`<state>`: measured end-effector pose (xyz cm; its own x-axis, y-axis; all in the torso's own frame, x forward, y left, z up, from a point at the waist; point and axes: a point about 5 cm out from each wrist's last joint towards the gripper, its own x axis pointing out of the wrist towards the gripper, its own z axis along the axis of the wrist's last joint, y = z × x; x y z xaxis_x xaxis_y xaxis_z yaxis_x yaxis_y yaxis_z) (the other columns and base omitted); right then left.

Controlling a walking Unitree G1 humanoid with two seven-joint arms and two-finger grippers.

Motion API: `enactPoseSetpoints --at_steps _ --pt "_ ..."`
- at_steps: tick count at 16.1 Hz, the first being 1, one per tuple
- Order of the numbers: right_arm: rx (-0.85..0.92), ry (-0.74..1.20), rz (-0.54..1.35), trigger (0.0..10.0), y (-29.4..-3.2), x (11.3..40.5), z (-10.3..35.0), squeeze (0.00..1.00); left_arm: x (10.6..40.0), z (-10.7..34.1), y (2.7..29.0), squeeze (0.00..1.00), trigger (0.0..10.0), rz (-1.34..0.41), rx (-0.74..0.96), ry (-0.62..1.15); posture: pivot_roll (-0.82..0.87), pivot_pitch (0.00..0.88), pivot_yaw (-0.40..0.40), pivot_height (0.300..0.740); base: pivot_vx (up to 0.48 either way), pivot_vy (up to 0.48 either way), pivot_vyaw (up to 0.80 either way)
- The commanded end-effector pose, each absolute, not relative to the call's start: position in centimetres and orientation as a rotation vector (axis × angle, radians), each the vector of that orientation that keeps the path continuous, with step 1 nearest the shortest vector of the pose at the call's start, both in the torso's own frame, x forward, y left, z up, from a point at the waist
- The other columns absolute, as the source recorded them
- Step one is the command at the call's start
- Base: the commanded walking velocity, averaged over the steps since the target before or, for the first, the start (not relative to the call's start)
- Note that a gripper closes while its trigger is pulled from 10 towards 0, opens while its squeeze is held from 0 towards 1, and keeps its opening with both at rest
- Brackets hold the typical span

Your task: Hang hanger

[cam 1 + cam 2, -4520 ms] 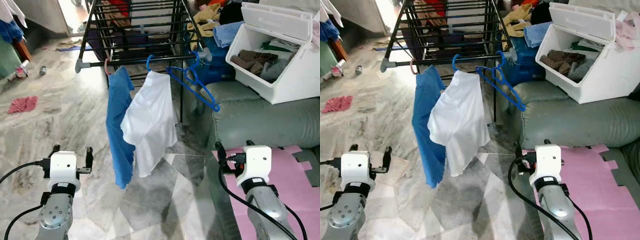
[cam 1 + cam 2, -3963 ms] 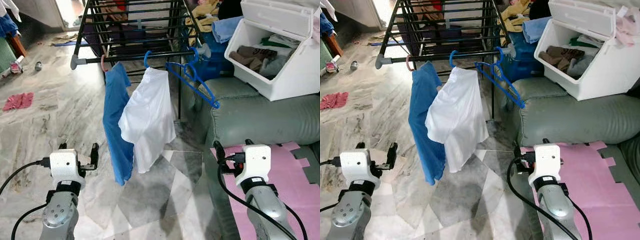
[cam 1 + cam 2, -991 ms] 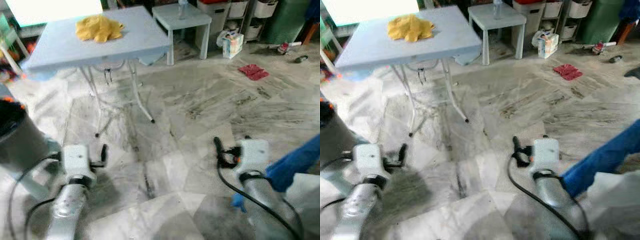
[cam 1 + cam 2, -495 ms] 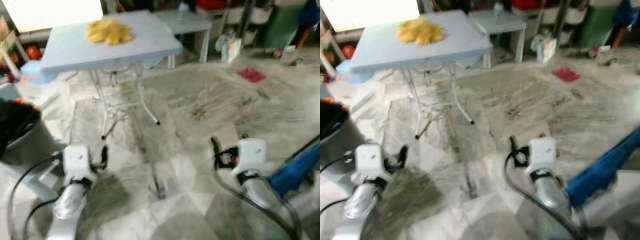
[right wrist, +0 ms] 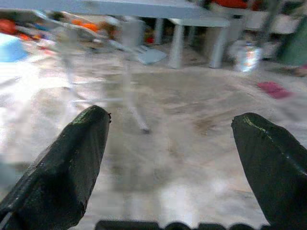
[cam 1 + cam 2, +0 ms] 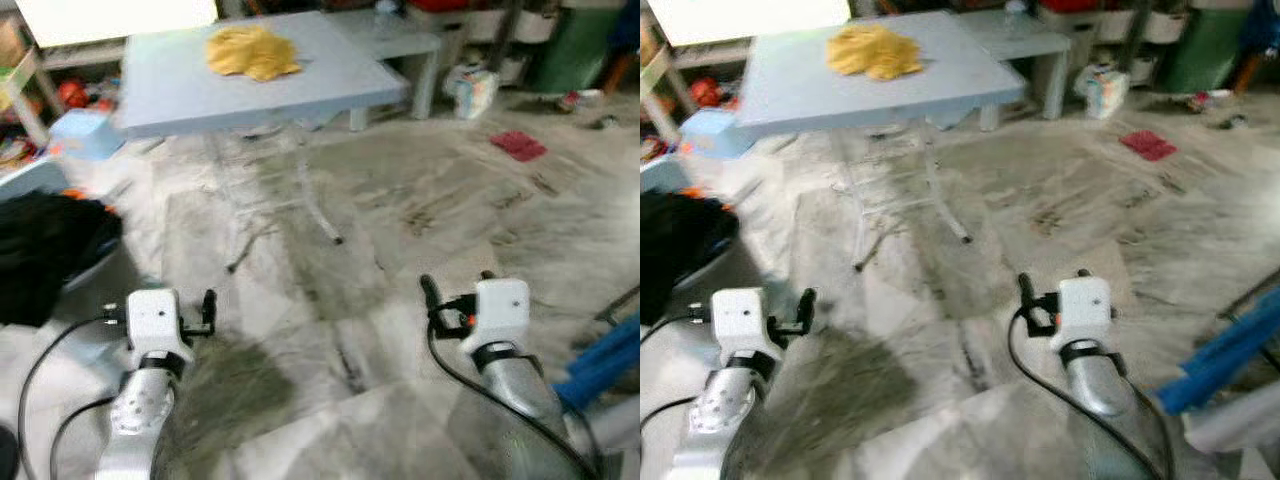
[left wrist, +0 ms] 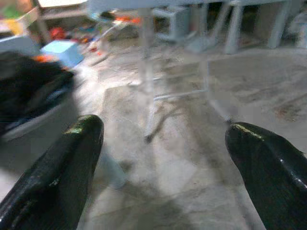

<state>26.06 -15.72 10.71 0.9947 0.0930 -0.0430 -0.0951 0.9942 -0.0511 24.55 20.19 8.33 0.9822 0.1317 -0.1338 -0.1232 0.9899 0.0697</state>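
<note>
My left gripper (image 6: 158, 305) and right gripper (image 6: 458, 285) are held low over the marble floor, both open with nothing between the fingers. The left wrist view looks past the left gripper (image 7: 163, 129) at bare floor and the legs of a folding table. Bare floor and table legs also lie beyond the right gripper (image 5: 171, 117) in the right wrist view. A blue hanging garment (image 6: 610, 355) with white cloth (image 6: 1230, 425) below it pokes in at the right edge, close behind my right arm.
A light blue folding table (image 6: 180, 90) with a yellow cloth (image 6: 250, 50) stands ahead. Behind it is a small low table (image 6: 400, 40). A basket of black laundry (image 6: 45, 250) sits at the left. A red rag (image 6: 520, 145) lies on the floor at the right.
The camera has swung left, away from the drying rack with its shirts and blue hanger. The folding table has slid right in view and the black laundry has come further into view. Both grippers stay open.
</note>
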Motion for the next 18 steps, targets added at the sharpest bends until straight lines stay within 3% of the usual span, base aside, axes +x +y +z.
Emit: enactPoseSetpoints --at_steps 1,5,11,18 --pt "-0.059 0.033 0.091 10.0 -16.0 26.2 11.0 0.00 24.7 8.7 20.2 0.00 10.0 0.129 0.064 0.127 0.03 0.088 0.011 0.740 0.000 0.480 0.00" --pt "-0.043 0.047 0.128 10.0 -15.1 26.2 10.6 0.00 24.5 8.9 20.2 0.00 10.0 0.120 0.088 0.120 0.04 0.083 0.013 0.740 0.000 0.480 0.00" --pt "-0.038 0.043 0.138 10.0 -14.6 26.2 10.6 0.00 24.4 9.3 19.4 0.00 10.0 0.023 0.077 0.096 0.04 0.089 0.022 0.740 0.000 0.000 0.00" --pt "-0.059 0.043 0.157 10.0 -14.5 26.1 10.4 0.00 24.2 9.4 19.2 0.00 10.0 0.006 0.096 0.093 0.05 0.101 0.019 0.740 0.000 0.000 0.80"
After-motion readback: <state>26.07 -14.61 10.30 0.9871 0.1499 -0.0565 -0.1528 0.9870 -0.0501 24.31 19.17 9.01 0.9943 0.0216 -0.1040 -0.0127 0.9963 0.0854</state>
